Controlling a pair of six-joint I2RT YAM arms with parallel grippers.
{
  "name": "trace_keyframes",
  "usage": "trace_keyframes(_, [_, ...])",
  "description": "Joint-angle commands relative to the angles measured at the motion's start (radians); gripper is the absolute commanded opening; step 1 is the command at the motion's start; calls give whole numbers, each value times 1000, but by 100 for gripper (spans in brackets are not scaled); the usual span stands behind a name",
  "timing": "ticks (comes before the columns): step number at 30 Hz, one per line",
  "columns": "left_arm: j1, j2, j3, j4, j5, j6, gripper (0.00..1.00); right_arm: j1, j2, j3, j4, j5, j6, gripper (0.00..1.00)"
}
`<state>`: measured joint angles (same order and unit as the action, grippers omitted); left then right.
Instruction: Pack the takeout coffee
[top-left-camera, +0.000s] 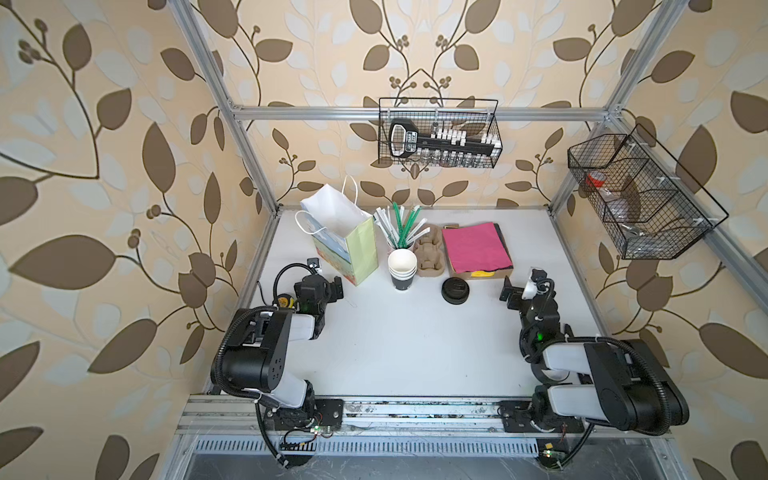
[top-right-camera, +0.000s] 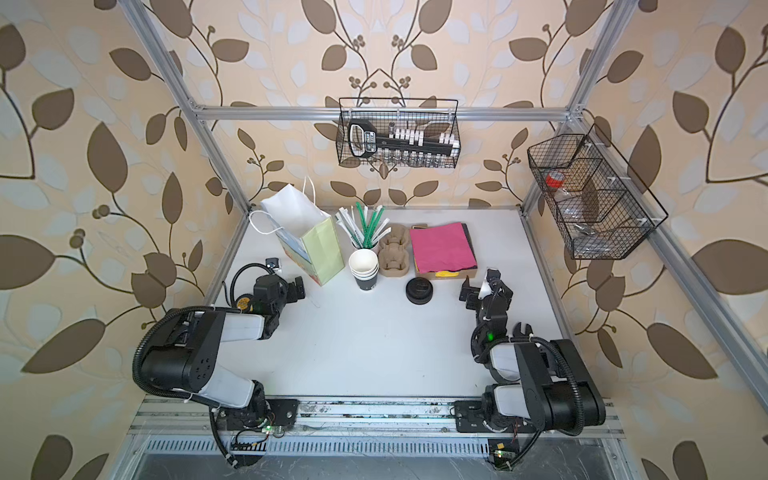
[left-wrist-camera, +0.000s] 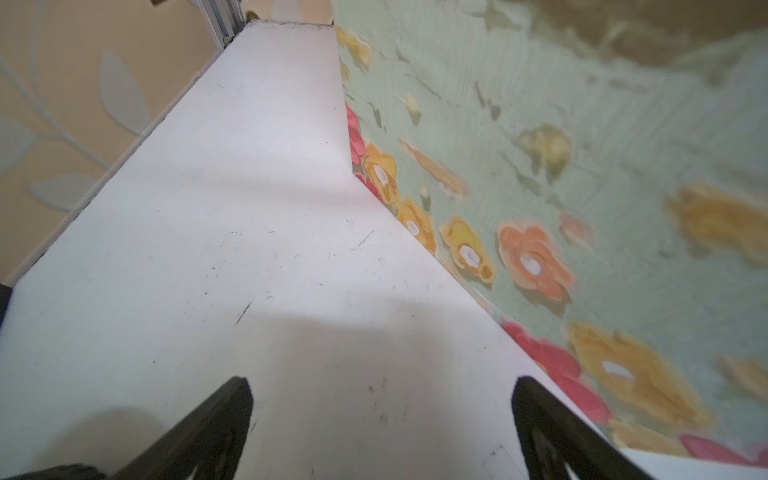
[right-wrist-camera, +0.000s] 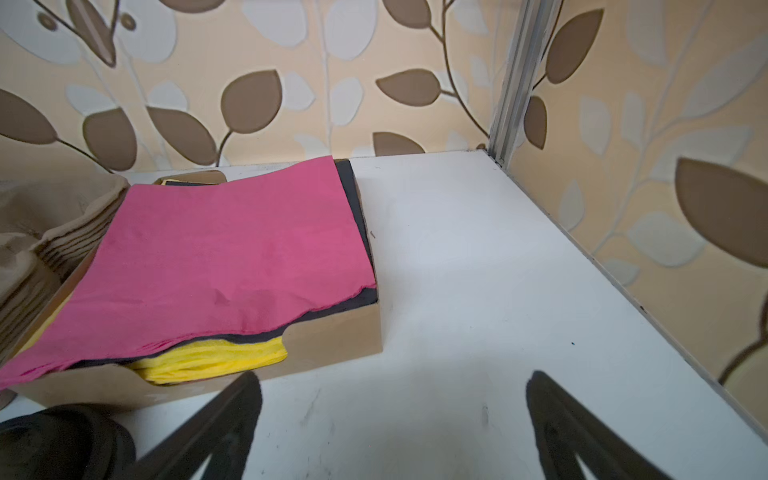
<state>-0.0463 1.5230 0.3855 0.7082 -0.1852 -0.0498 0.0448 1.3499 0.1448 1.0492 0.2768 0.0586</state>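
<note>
Black lids (top-left-camera: 456, 291) near R fingers (right-wrist-camera: 224, 428); bag (top-left-camera: 361, 253) beside L fingers (left-wrist-camera: 208, 428).

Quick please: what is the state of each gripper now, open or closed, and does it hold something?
Left gripper: open, holding nothing.
Right gripper: open, holding nothing.

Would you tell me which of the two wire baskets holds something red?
The basket on the right-hand frame rail: a red item lies in its rearmost compartment. The basket on the back rail holds a black tool and small bottles.
</note>
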Motion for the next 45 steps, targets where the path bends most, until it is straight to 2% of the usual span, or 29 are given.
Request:
trace_keyframes(1, [-3, -28, -5, 40, -3, 21, 99, -14, -4, 14, 12, -68, -20, 100])
trace_keyframes(18, [-3, -29, -5, 40, -3, 21, 99, -14, -5, 16, 6, -69, -20, 100])
trace_keyframes(23, [-3, -28, -5, 40, -3, 21, 99, 4, -18, 21, -7, -124, -64, 100])
trace_keyframes(25, [-3, -29, -5, 40, -3, 21, 99, 19, -91, 20, -54, -121, -82, 100])
trace_keyframes(27, [-4, -27, -5, 40, -3, 21, 99, 44, -228, 37, -197, -92, -97, 100])
trace_keyframes(31, [-3, -29, -5, 41, -2, 21, 99, 81, -493, 42, -343, -112, -100, 100])
trace_keyframes(32, [-3, -29, -5, 40, -2, 21, 99, 94, -569, 55, -422, -140, -82, 100])
trace_keyframes(34, [-3, -29, -5, 41, -3, 21, 99, 105, -679, 59, -476, -274, -11, 100])
trace_keyframes(35, [-3, -29, -5, 40, -3, 20, 99, 113, -727, 65, -491, -335, 39, 100])
trace_keyframes(36, [-3, -27, -5, 40, -2, 21, 99, 120, -773, 86, -536, -339, 147, 100])
trace_keyframes(37, [-3, -26, -3, 39, -2, 21, 99, 128, -805, 110, -593, -282, 263, 100])
trace_keyframes(39, [-3, -27, -3, 37, -2, 21, 99, 132, -857, 184, -813, -94, 571, 100])
trace_keyframes(40, [-4, -26, -3, 40, -2, 21, 99, 125, -871, 200, -849, -99, 577, 100])
trace_keyframes(41, [-4, -28, -4, 40, -3, 21, 99, 120, -878, 210, -846, -152, 566, 100])
trace_keyframes(42, [-3, -28, -4, 39, -2, 21, 99, 117, -878, 213, -852, -160, 607, 100])
trace_keyframes(43, [-3, -27, -3, 39, -2, 21, 99, 117, -873, 204, -829, -150, 652, 100])
trace_keyframes(45, [-3, -30, -6, 41, -2, 21, 99, 140, -840, 179, -689, -218, 625, 100])
